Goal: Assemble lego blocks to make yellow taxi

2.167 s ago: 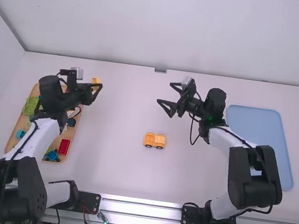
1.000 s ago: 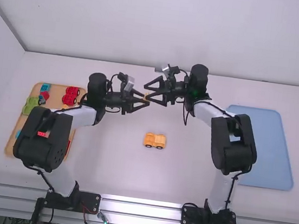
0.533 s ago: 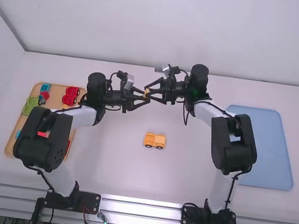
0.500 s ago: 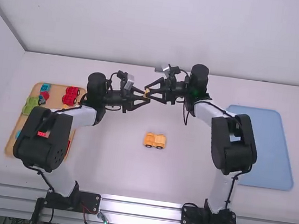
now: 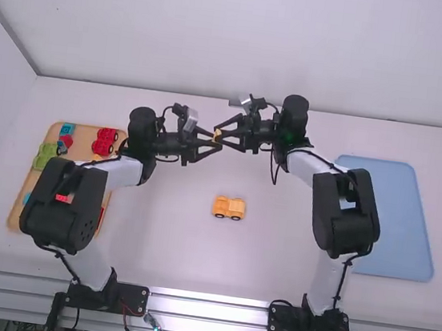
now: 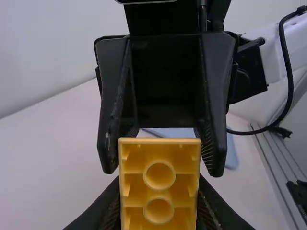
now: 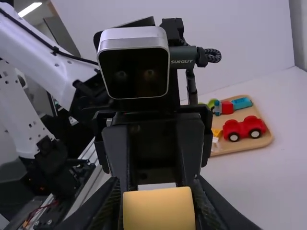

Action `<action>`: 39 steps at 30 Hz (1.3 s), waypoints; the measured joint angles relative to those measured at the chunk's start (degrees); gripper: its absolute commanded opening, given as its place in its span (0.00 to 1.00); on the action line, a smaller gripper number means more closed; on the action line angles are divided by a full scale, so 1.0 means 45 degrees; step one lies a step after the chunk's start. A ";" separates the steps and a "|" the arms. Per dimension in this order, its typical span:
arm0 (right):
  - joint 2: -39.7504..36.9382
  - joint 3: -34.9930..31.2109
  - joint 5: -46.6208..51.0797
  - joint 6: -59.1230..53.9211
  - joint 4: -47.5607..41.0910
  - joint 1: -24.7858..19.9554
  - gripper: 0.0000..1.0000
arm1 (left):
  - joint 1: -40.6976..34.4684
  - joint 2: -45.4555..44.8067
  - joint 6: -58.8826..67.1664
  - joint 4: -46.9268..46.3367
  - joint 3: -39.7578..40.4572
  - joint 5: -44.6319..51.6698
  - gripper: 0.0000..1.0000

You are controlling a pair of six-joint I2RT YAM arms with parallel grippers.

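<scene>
My left gripper [image 5: 219, 144] and my right gripper [image 5: 217, 134] meet above the table's far half, around one yellow block [image 5: 216, 136]. In the left wrist view the left gripper [image 6: 159, 199] is shut on the block [image 6: 159, 151], whose two round hollows face the camera; the other gripper's fingers flank its far end. From the right wrist, the right gripper [image 7: 159, 203] also has the block [image 7: 159, 211] between its fingers, not yet shut on it, with a smooth face showing. An orange-yellow wheeled car base [image 5: 229, 208] stands on the table, nearer the arms' bases.
On the left lies a wooden tray [image 5: 19, 204] with red, green and blue pieces, including a red car [image 5: 104, 141], partly under the left arm. A pale blue tray [image 5: 395, 223] lies at the right, beside the right arm.
The left gripper has come right from over the wooden tray, carrying the yellow block. The right gripper has moved left and partly closed around that block. The wheeled base has not moved.
</scene>
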 measured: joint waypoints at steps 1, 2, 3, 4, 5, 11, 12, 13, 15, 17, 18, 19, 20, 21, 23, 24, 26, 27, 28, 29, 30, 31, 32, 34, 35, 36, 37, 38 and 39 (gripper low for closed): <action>-0.0005 0.0000 0.0010 -0.0010 0.0000 0.0000 0.39 | -0.0005 0.0000 -0.0053 0.0053 0.0000 -0.0010 0.11; 0.0000 0.0000 0.0015 -0.0005 0.0000 0.0000 0.38 | -0.0010 -0.0005 -0.0107 0.0117 0.0005 -0.0034 0.11; -0.0005 0.0000 0.0039 -0.0010 0.0005 0.0000 0.37 | -0.0010 -0.0005 -0.0136 0.0165 0.0000 -0.0049 0.11; -0.0005 0.0000 0.0049 -0.0005 0.0005 -0.0005 0.36 | -0.0010 -0.0005 -0.0141 0.0194 0.0000 -0.0049 0.11; -0.0005 0.0000 0.0078 -0.0010 0.0000 -0.0005 0.34 | -0.0010 0.0000 -0.0146 0.0248 0.0000 -0.0049 0.11; -0.0005 0.0005 0.0005 -0.0291 0.0102 -0.0015 0.22 | -0.0010 0.0000 -0.0432 0.0306 0.0000 0.0034 0.11; 0.0000 0.0005 -0.0024 -0.0301 0.0092 -0.0024 0.21 | -0.0010 -0.0005 -0.0466 0.0311 0.0005 0.0053 0.11; -0.0005 0.0005 -0.0029 -0.0291 0.0087 -0.0034 0.19 | -0.0010 -0.0005 -0.0481 0.0311 0.0000 0.0044 0.11; -0.0005 0.0005 -0.0024 -0.0311 0.0092 -0.0034 0.18 | -0.0010 -0.0005 -0.0486 0.0345 0.0005 0.0039 0.13; -0.0005 0.0005 -0.0015 -0.0311 0.0092 -0.0034 0.18 | -0.0010 -0.0005 -0.0510 0.0359 0.0000 0.0015 0.20; -0.0005 0.0005 -0.0010 -0.0306 0.0097 -0.0034 0.18 | -0.0015 0.0000 -0.0515 0.0359 0.0000 0.0005 0.26; -0.0005 0.0005 -0.0005 -0.0296 0.0102 -0.0034 0.17 | -0.0010 0.0000 -0.0466 0.0364 0.0000 0.0005 0.83; -0.0005 0.0005 -0.0005 -0.0296 0.0102 -0.0034 0.17 | -0.0010 0.0000 -0.0466 0.0364 0.0000 0.0005 0.83; 0.0000 0.0005 -0.0160 -0.0199 0.0078 -0.0034 0.17 | -0.0005 -0.0005 -0.0427 0.0437 0.0005 -0.0350 0.99; -0.0005 0.0005 -0.0267 -0.0102 0.0087 -0.0034 0.15 | 0.0063 -0.0005 -0.0437 0.0364 0.0005 -0.0748 0.99; 0.0000 0.0005 -0.0277 -0.0097 0.0092 -0.0034 0.15 | 0.0063 0.0000 -0.0437 0.0350 0.0005 -0.0772 0.99; -0.0005 0.0005 -0.0185 -0.0044 0.0097 -0.0034 0.20 | 0.0058 0.0000 -0.0321 -0.0107 0.0005 -0.1015 0.99; 0.0000 0.0005 -0.0068 -0.0053 0.0102 -0.0034 0.21 | 0.0063 -0.0005 -0.0165 -0.0486 0.0015 -0.1083 0.99; 0.0000 0.0005 0.0073 -0.0024 0.0092 -0.0034 0.20 | 0.0063 -0.0005 0.0053 -0.1015 0.0034 -0.1112 0.99; -0.0005 0.0005 0.0214 -0.0019 0.0097 -0.0034 0.17 | 0.0063 -0.0005 0.0272 -0.1452 0.0039 -0.1141 0.99; -0.0005 0.0005 0.0437 -0.0015 0.0097 -0.0034 0.17 | 0.0063 -0.0005 0.0661 -0.2215 0.0058 -0.1209 0.99; -0.0005 0.0005 0.0641 -0.0015 0.0097 -0.0053 0.16 | 0.0063 0.0000 0.1200 -0.3128 0.0063 -0.1258 0.99; 0.0000 0.0005 0.0767 -0.0019 0.0087 -0.0063 0.14 | 0.0063 -0.0005 0.1491 -0.3633 0.0063 -0.1273 0.99; -0.0005 0.0005 0.1263 -0.0068 0.0019 -0.0126 0.13 | 0.0078 -0.0005 0.2676 -0.5387 0.0058 -0.1520 0.99; -0.0005 0.0005 0.1389 -0.0087 -0.0029 -0.0151 0.13 | 0.0078 0.0000 0.3036 -0.5877 0.0058 -0.1685 0.99; 0.0000 0.0005 0.1603 -0.0131 -0.0209 -0.0199 0.13 | 0.0087 -0.0005 0.3361 -0.6373 0.0063 -0.1982 0.99; -0.0005 0.0005 0.1826 -0.0233 -0.0481 -0.0248 0.12 | 0.0112 0.0000 0.3687 -0.6863 0.0063 -0.2390 0.99; 0.0000 0.0005 0.2050 -0.0355 -0.0797 -0.0282 0.12 | 0.0155 0.0000 0.3929 -0.7242 0.0063 -0.2817 0.99; -0.0005 0.0005 0.2195 -0.0437 -0.1005 -0.0287 0.11 | 0.0170 -0.0005 0.4017 -0.7349 0.0063 -0.2977 0.99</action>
